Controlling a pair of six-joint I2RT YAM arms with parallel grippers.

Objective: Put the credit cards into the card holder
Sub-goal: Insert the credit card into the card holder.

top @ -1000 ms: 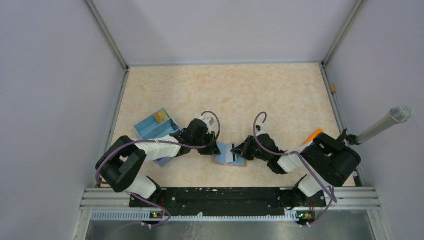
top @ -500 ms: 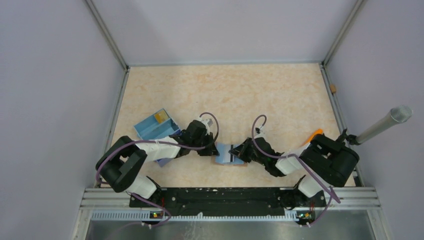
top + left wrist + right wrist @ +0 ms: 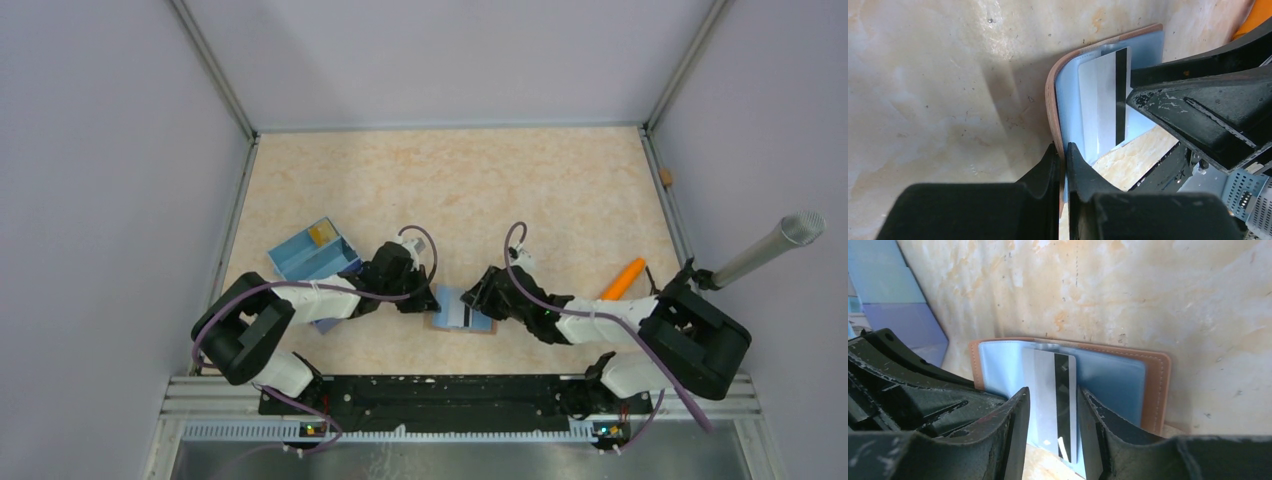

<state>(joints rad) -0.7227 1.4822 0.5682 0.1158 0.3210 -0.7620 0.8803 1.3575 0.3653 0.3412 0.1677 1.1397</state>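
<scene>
The card holder lies open between both arms, brown outside and light blue inside. A pale credit card with a black stripe lies on that blue inside. I cannot tell whether it sits in a pocket. My left gripper is shut on the holder's brown edge. My right gripper stands open, its fingers on either side of the card's near end without pinching it. A yellow-gold card rests in the blue box.
A blue divided box sits at the left behind my left arm, also seen in the right wrist view. An orange carrot-shaped object lies behind my right arm. A grey microphone leans in from the right wall.
My right gripper has opened and let go of the pale card, which stays on the holder. My left gripper has closed tighter on the holder's edge. The right arm's elbow dropped, uncovering the carrot.
</scene>
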